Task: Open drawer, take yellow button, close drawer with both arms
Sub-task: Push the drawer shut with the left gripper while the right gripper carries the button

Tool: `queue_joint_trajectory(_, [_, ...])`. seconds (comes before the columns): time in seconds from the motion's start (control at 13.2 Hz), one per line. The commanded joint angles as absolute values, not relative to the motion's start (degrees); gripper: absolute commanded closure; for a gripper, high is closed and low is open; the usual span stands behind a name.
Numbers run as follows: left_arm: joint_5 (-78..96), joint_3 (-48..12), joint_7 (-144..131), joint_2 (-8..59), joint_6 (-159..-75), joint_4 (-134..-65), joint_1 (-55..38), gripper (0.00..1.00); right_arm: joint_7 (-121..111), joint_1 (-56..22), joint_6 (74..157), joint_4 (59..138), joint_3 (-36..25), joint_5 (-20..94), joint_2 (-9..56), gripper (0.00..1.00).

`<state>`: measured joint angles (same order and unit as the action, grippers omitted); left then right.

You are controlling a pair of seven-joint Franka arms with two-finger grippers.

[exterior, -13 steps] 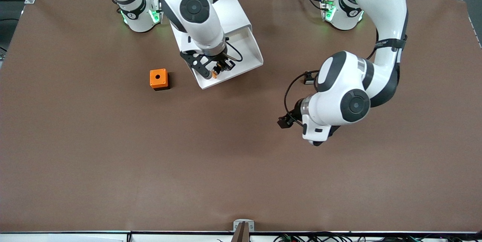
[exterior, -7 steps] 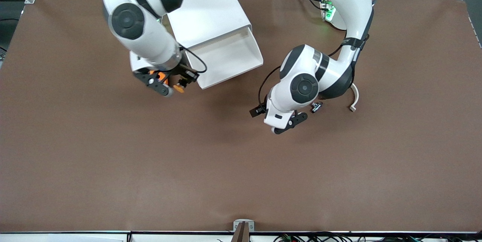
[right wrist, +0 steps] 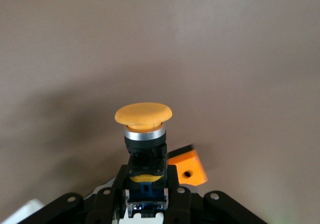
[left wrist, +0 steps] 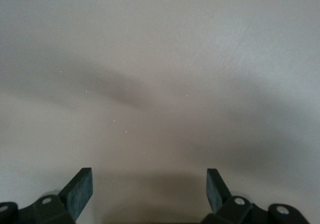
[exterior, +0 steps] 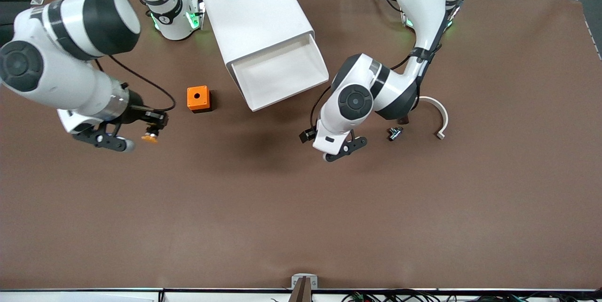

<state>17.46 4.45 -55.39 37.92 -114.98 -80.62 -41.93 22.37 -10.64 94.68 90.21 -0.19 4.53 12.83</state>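
Orange-capped, the button (exterior: 150,138) sits clamped between the fingers of the right gripper (exterior: 136,135), which hangs over bare table toward the right arm's end, with the orange square box (exterior: 198,98) on the table near it. From the right wrist view the button (right wrist: 143,126) stands cap outward, its dark body pinched in the closed jaws, and the orange square box (right wrist: 187,168) shows just past it. The drawer (exterior: 282,75) is pulled out of the white cabinet (exterior: 256,15), its tray bare. The left gripper (exterior: 339,147) hovers over the table in front of the drawer, fingers (left wrist: 80,191) spread wide apart and holding nothing. Beside the left arm lie a small dark part (exterior: 394,133) and a curved white piece (exterior: 439,115).
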Motion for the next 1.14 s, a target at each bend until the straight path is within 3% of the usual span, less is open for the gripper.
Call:
queue_joint_trajectory(0.0, [15.6, 4.7, -56.3, 39.0, -116.1, -80.7, -43.8, 0.0, 13.4, -5.6, 97.5, 90.0, 0.8, 2.3, 15.7, 0.98])
queue_joint_trajectory(0.3, [15.7, 4.6, -56.2, 40.2, -116.7, -80.7, -46.8, 0.0, 2.5, 0.7, 104.8, 90.2, 0.8, 1.4, 22.9, 0.98])
queue_joint_trajectory(0.76, [16.2, 4.3, -62.9, 39.8, -115.0, -81.1, -52.5, 0.0, 1.1, 2.5, 119.2, 95.1, 0.8, -1.2, 31.6, 0.96])
queue_joint_trajectory(1.06, [16.5, 3.0, -64.4, 38.0, -108.1, -80.9, -52.9, 0.0, 0.0, 4.1, 126.0, 97.7, 0.8, -1.3, 35.8, 0.96])
